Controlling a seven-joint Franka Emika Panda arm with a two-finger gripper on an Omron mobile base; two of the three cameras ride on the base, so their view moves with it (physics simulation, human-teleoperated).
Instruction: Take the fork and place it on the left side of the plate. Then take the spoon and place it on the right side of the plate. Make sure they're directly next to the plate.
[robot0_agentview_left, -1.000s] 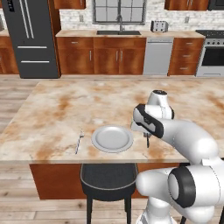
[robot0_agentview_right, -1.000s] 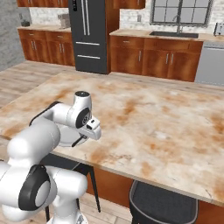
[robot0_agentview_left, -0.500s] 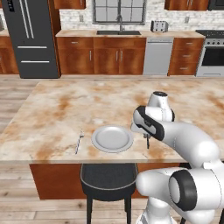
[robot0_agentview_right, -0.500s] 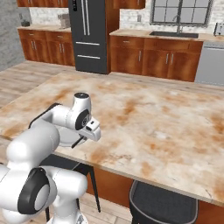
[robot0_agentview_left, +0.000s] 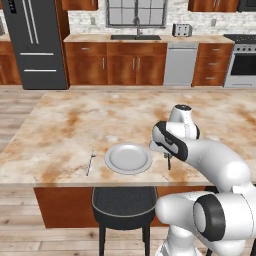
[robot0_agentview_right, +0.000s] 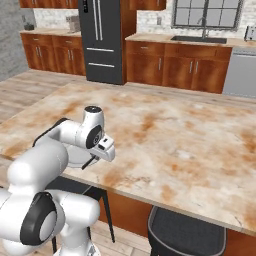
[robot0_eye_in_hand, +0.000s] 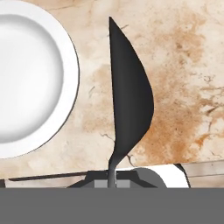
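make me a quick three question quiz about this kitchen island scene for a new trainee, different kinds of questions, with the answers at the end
1. True or false: the thin light silver-grey fork lies on the marble counter to the left of the round light grey-white plate.
2. What is the two-finger gripper shut on? A) the fork B) the small dark grey metal spoon C) nothing
3. Fill in: in the hand view, the spoon's bowl hangs over the ______, beside the plate rather than above it.

Key: 1 true; 2 B; 3 counter
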